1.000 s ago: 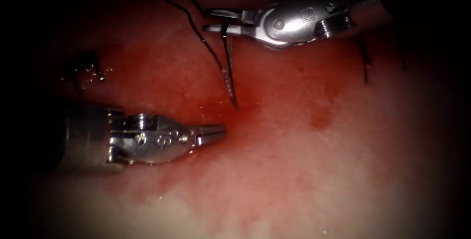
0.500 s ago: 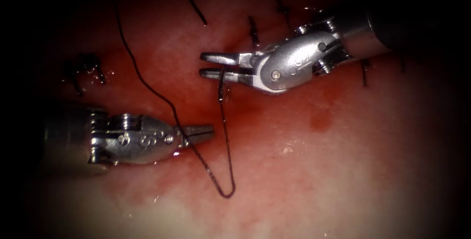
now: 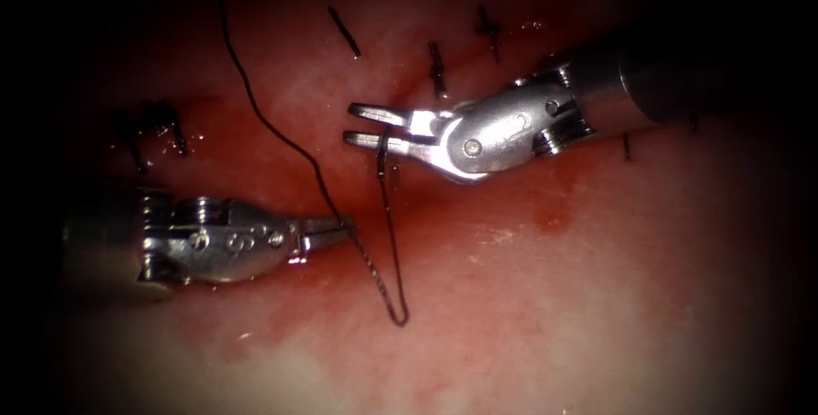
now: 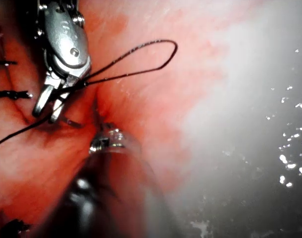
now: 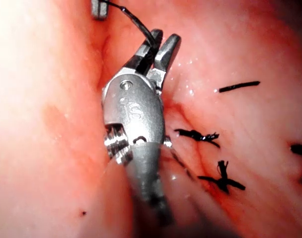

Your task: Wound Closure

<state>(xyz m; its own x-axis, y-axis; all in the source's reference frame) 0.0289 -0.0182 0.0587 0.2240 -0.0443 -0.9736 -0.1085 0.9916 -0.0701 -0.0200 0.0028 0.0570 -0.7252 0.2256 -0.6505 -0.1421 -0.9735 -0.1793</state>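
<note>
Hanging from the right arm's silver needle driver [image 3: 373, 125], the thin dark braided thread [image 3: 388, 236] drops away from those jaws toward the viewer, turns in a narrow hairpin and climbs back. It crosses the tip of the left arm's silver needle driver [image 3: 328, 229] and then runs up and off past the right jaws on their left side. The right jaws stand open, with the thread hanging from the lower jaw about midway along its length, as the right wrist view also shows [image 5: 163, 39]. A short, thicker dark piece sits just under them; whether it is the curved needle I cannot tell, and I cannot place the needle in the pale pink tissue [image 3: 596, 296]. The left jaws look pressed together, below and to the left of the right jaws, with the thread touching their tip; whether it is caught between them is unclear. The loop's long axis runs nearly straight away from the right jaws, and the left tool lies nearer its returning strand. Dark knotted stitches [image 3: 436, 70] lie just beyond the right jaws. Open tissue smeared with red fluid [image 3: 554, 219] below them seems to leave free room.
</note>
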